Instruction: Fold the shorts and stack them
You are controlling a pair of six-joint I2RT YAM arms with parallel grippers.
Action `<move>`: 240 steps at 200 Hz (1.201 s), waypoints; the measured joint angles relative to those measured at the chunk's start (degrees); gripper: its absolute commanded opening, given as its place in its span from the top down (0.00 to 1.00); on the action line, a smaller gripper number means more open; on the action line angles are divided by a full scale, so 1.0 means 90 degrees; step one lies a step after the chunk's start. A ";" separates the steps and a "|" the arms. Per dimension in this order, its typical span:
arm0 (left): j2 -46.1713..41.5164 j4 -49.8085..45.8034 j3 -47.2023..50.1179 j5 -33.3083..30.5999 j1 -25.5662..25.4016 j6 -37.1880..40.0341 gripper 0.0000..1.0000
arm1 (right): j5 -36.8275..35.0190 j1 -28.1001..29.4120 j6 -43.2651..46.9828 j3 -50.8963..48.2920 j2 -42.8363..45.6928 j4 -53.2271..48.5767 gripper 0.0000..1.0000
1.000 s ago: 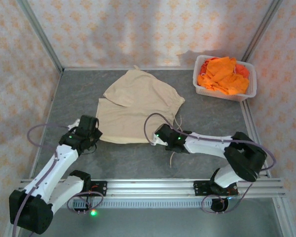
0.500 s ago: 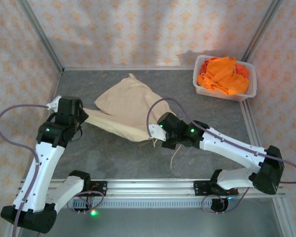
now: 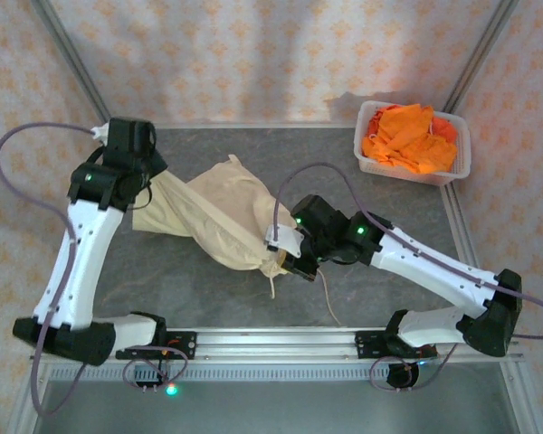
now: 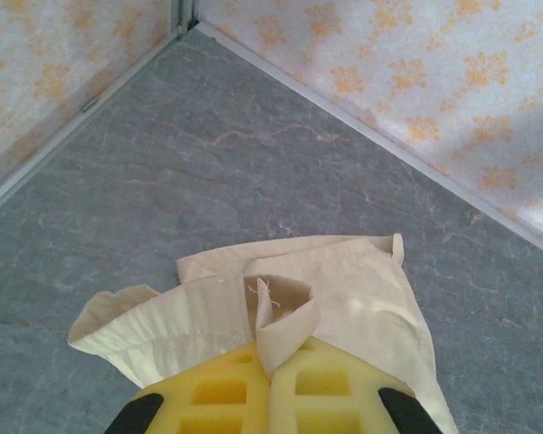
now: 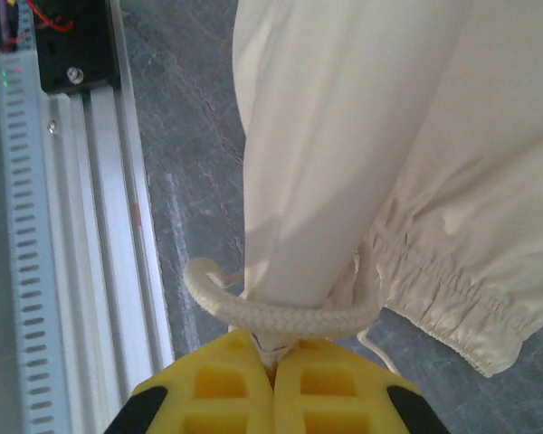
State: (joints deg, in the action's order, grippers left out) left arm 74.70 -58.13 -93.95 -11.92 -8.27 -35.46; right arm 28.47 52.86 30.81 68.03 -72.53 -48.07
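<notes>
You had the beige shorts (image 3: 219, 210) strung between both arms above the middle of the worktop (image 3: 380, 203), far end high on the left and near end low toward the right, with the cloth twisted into a loose rope and not spread flat. Your left pincer (image 4: 271, 362) was closed on a small folded tuck of the hem, and the rest of that leg hung off to either side of it. Your right pincer (image 5: 273, 354) was clamped tight on a bunched piece beside the gathered waistband, with the white drawstring (image 5: 281, 312) looped across its tips; I could not tell for certain whether the cord was pinched in with the cloth or merely draped over it. The orange shorts (image 3: 407, 136) sat heaped in the white basket (image 3: 464, 154) at the far right corner, well apart from all this. The main risk I judged was the left hold: so little cloth was caught that any further pull apart could drag it free and drop that end. The twist was the second trouble, since laying the pair down as it was would have given you a crumpled fold. The loose tail of the cord trailed toward the near rail under your right arm, where it could snag or be drawn out of the waistband.
</notes>
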 measured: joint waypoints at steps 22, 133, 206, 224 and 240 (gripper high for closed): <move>0.0823 -0.0010 -0.0605 0.0058 0.0002 0.0126 1.00 | 0.0304 -0.0527 -0.0092 0.0100 -0.0272 0.0005 1.00; 0.4779 -0.0143 -0.3708 0.0328 -0.0260 0.0287 1.00 | 0.0670 -0.1829 -0.0197 0.0454 -0.1902 0.0041 1.00; 0.6793 -0.0083 -0.5391 0.0359 -0.0580 0.0306 0.96 | 0.0136 -0.2227 -0.0466 0.0505 -0.2829 0.0155 0.82; 0.7152 0.0087 -0.5513 0.0454 -0.0583 0.0282 0.78 | -0.0104 -0.2290 -0.0687 0.0549 -0.3099 0.0134 0.62; 0.7582 0.0170 -0.5996 0.0474 -0.0576 0.0253 0.43 | -0.0459 -0.2346 -0.0857 0.0566 -0.3266 0.0087 0.39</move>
State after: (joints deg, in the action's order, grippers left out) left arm 142.93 -56.60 -147.92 -7.66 -13.45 -33.19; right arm 24.34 31.75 23.09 73.12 -101.93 -47.29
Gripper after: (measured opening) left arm 0.297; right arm 0.462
